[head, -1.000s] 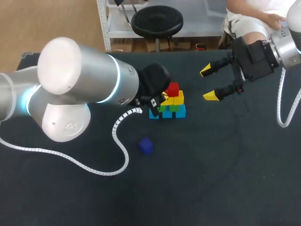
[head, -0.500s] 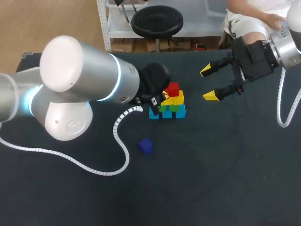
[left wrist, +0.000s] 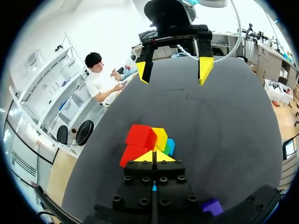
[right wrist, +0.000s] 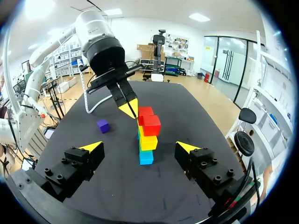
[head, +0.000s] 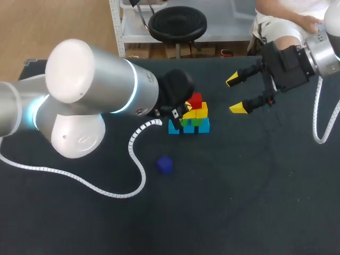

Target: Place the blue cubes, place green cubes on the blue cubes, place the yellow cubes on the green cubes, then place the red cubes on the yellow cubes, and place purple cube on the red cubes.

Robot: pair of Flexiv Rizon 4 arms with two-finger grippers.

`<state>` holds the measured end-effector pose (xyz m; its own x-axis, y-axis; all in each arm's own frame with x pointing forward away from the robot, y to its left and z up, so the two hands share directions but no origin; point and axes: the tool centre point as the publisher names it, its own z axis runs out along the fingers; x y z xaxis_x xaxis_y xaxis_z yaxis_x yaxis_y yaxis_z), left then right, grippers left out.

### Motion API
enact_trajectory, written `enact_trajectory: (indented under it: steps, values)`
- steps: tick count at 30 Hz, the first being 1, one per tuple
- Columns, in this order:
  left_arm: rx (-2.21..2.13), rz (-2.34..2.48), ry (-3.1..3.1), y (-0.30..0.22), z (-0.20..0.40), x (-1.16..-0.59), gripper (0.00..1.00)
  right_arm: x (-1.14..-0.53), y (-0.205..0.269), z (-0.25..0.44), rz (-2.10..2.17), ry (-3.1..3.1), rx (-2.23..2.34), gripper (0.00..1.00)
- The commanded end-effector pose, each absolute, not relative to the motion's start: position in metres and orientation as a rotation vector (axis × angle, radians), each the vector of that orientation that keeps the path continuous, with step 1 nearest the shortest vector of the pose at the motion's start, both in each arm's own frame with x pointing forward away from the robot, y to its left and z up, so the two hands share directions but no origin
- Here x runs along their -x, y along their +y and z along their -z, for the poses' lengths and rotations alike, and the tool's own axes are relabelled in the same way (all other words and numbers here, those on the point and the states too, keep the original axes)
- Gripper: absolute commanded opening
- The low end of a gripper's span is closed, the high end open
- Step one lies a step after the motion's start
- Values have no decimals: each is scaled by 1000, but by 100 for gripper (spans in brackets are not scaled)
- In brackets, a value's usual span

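Head view has the left arm (head: pixel 101 79) coming in from the left across the dark table (head: pixel 255 186) to a small stepped pile of cubes near the middle. The blue cubes (head: pixel 203 126) form the bottom row, with green cubes (head: pixel 197 121) on them, yellow cubes (head: pixel 201 111) above those and red cubes (head: pixel 195 100) at the top. The purple cube (head: pixel 164 164) lies alone on the table, apart from the pile on its near side, with nothing gripping it. In the left wrist view the left gripper (left wrist: pixel 154 157) has its two yellow tips pressed together with nothing between them. It sits right at the red cubes on the pile's left side, though whether the tips touch a cube cannot be made out. The right gripper (head: pixel 235 94) hangs over the table well to the right of the pile, its fingers spread wide and empty. In the right wrist view the pile stands ahead of it, framed between its two fingers but well clear of them.
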<state>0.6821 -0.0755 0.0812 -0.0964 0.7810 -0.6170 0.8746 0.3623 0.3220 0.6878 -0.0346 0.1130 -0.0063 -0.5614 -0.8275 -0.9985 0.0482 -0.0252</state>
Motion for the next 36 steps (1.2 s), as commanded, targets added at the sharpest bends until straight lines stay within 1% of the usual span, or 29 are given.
enact_trajectory:
  steps: [1, 18, 24, 31, 32, 33, 34, 35, 36]
  values:
    - [-1437, 158, 1900, -73, -80, -684, 0, -687, -35, -113, -816, 1647, 1591, 100]
    - [-1446, 159, 1891, -74, -80, -691, 0, -687, -35, -113, -816, 1647, 1591, 100]
    - [-1457, 213, 1821, -76, -85, -678, 0, -687, -35, -113, -816, 1647, 1591, 100]
    - [-1653, 437, 1672, -82, -94, -658, 0, -687, -35, -113, -816, 1647, 1591, 100]
    - [-1663, 453, 1662, -81, -95, -656, 2, -687, -35, -113, -816, 1647, 1591, 100]
    - [-1682, 476, 1655, -79, -97, -652, 14, -687, -35, -113, -816, 1647, 1591, 100]
    - [-1695, 477, 1663, -75, -99, -647, 35, -687, -35, -113, -816, 1647, 1591, 100]
    - [-1706, 481, 1670, -73, -100, -645, 40, -687, -35, -113, -816, 1647, 1591, 100]
    - [-1715, 481, 1675, -70, -102, -641, 63, -687, -35, -113, -816, 1647, 1591, 100]
